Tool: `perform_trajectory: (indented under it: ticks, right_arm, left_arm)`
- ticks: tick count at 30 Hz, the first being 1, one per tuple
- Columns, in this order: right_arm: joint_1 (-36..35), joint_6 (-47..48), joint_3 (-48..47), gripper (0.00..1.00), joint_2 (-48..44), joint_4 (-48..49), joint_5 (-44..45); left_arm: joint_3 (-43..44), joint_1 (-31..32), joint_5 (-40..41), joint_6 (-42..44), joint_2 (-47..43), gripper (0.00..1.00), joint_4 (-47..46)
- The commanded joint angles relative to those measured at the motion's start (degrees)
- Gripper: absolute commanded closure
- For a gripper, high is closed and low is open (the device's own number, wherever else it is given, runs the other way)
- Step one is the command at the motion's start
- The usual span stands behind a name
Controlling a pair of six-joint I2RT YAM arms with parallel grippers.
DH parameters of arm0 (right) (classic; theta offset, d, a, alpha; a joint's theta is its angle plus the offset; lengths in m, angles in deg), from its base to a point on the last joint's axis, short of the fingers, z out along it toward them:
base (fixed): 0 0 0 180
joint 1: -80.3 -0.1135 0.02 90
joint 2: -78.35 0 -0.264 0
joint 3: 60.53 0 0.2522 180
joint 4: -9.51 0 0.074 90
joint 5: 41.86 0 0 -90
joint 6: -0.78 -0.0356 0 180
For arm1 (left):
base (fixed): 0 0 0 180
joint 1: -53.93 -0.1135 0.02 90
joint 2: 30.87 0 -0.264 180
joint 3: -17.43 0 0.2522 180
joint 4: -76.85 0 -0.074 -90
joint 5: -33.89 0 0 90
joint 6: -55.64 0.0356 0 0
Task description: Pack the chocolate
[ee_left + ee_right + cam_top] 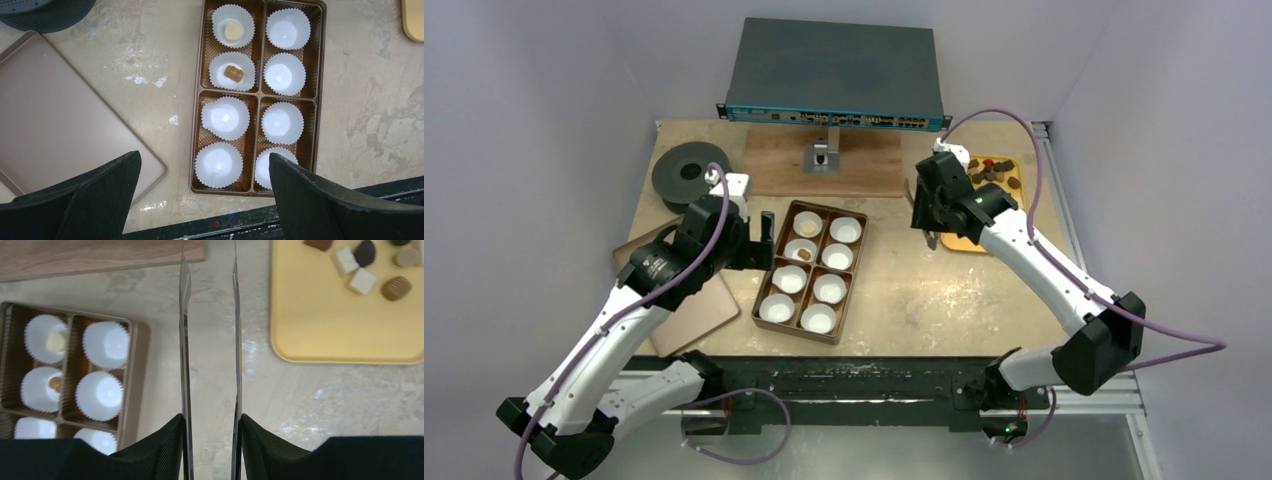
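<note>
Slippage looked the likeliest trouble: the right jaws, two thin blades standing a narrow gap apart with nothing between them, hung over bare bench [310,405], and the loose chocolate [362,281] lay ahead of them and to their right on the yellow tray [325,335], several pieces bunched close together. Blades that slim would probably meet a rounded piece on a small patch, so a squeeze off centre could have squirted it sideways or knocked its neighbours about. The box [319,60] sat to the left of those blades, with a cream piece [231,31] and a tan piece [233,72] already in two of its paper cups [225,117]; a piece let go too high might have tipped a light cup or bounced out. The left jaws, spread wide and holding nothing, hovered above the box's near cups, where the right jaws coming across could have struck them
</note>
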Motion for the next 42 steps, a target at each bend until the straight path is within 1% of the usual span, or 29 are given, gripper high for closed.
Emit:
perform_trajectory:
  ticks: [1, 11, 17, 26, 32, 42]
  right_arm:
    - [6.05, 1.99, 3.40, 0.54, -3.50, 0.59, 2.68]
    - [20.30, 5.93, 10.00, 0.54, -4.71, 3.50, 1.85]
    - [26.43, 7.15, 11.22, 0.54, -2.33, 6.73, -2.22]
    - [28.69, 6.71, 9.23, 0.55, 2.14, 9.35, -5.28]
    - [31.45, 6.86, 10.77, 0.55, 1.72, 10.36, -6.27]
    - [31.93, 6.80, 12.99, 0.56, 0.38, 10.72, -7.09]
  left_arm:
    - [1.06, -0.29, -1.79, 0.76, 0.29, 0.00, -2.62]
    - [0.49, -0.31, -3.15, 1.27, 0.47, 0.00, -3.87]
    - [0.45, -0.31, -3.44, 1.79, 0.39, 0.00, -4.08]
    - [1.18, -0.32, -3.80, 2.63, 0.73, 0.00, -3.56]
    - [1.80, -0.30, -3.96, 2.90, 0.84, 0.00, -3.21]
    - [2.46, -0.31, -4.41, 2.77, 1.77, 0.00, -2.94]
